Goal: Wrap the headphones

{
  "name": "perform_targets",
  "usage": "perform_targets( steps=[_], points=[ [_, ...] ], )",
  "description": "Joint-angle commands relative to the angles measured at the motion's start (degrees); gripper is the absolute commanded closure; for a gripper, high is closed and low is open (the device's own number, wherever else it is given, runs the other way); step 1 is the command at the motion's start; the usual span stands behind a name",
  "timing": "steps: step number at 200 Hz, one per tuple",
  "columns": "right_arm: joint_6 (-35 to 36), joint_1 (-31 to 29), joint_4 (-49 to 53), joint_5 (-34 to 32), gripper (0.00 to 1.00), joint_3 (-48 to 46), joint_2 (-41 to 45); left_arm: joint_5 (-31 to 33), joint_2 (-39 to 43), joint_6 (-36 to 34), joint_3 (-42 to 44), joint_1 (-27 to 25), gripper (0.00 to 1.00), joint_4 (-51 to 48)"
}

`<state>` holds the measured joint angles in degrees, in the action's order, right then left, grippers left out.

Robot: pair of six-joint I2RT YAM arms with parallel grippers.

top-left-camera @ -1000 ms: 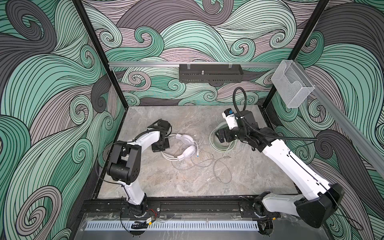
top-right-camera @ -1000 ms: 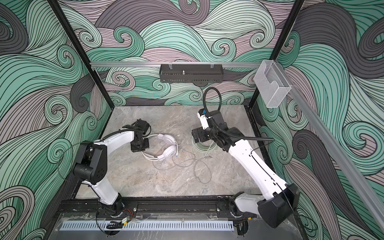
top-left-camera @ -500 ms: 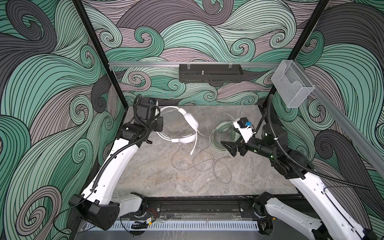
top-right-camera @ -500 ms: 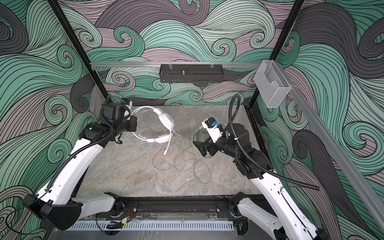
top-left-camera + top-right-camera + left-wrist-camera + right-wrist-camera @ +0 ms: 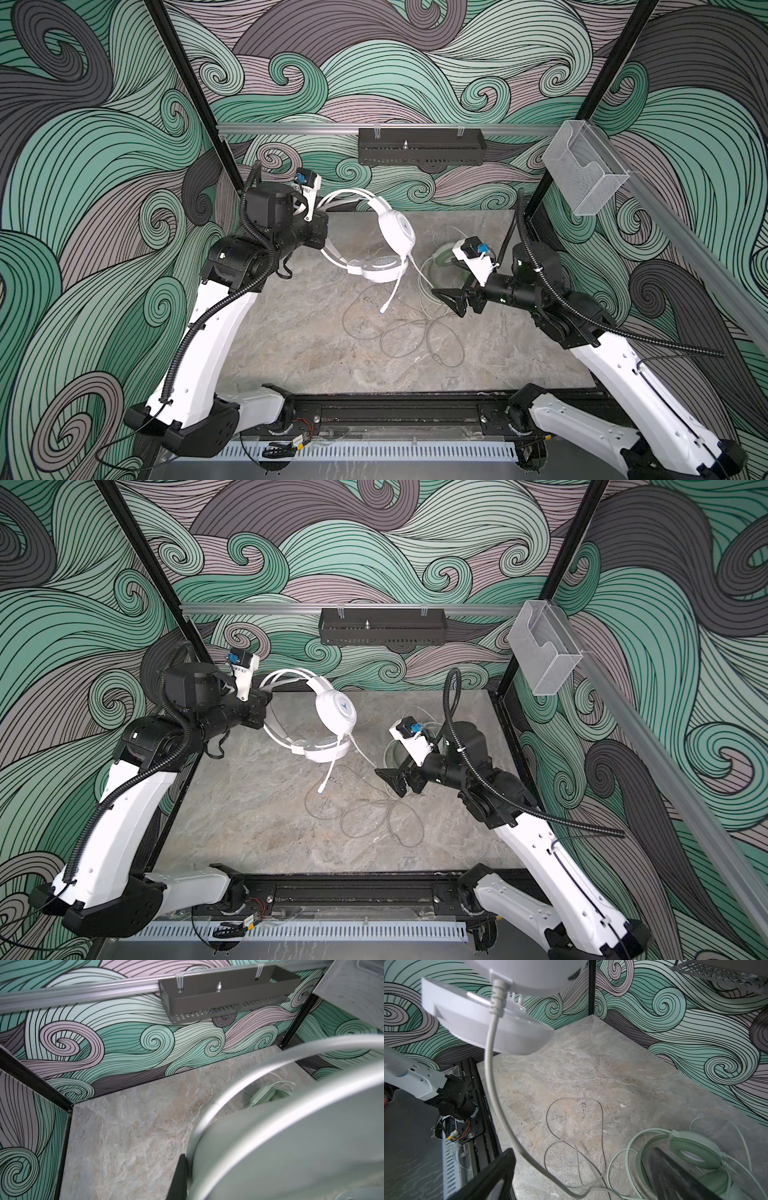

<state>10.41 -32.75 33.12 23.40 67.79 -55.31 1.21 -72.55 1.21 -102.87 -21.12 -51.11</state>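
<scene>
Item one, white headset: held clear of the desk at the rear left, its headband arching toward the back wall. One earcup stands on edge with its smooth shell facing the top views. The other sits just below it with its dotted inner face turned up. A boom microphone hangs down from the upright cup, its tip above the desk. Carrier: left hand, clamped tight on the headband. In the left wrist view the band fills the near field as a blurred pale arc beside one black finger. White cable: leaves the upright earcup, drops toward the right hand and ends in loose loops on the middle of the desk. Item two, mint headset: lying on the desk at the rear right, its own pale green cable looped around it, largely hidden by the right wrist in both top views. Right hand: jaws spread wide, gripping nothing, high over the desk between the two headsets and pointing left. In the right wrist view the white cable crosses the gap between its fingers; whether it touches either cannot be told. Fixtures: black shelf on the back wall rail, clear holder at the right post.
</scene>
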Motion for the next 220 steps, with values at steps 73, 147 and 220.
perform_targets(
  steps=[73, 147, 220],
  points=[
    [-5.07, -1.68, -9.83, 3.75, 0.14, -5.78, -0.74, -5.02, -0.96, 9.53, -5.60, -0.72, 1.00, -1.23],
    [-9.07, -1.64, -16.28, 6.14, 0.47, -10.40, -0.46, -8.07, -5.02, 17.28, -15.03, -0.74, 1.00, -7.06],
    [-13.19, -1.62, -21.49, 7.09, 0.42, -12.73, 0.05, -10.12, -7.51, 20.36, -21.92, -0.70, 1.00, -10.31]
  ],
)
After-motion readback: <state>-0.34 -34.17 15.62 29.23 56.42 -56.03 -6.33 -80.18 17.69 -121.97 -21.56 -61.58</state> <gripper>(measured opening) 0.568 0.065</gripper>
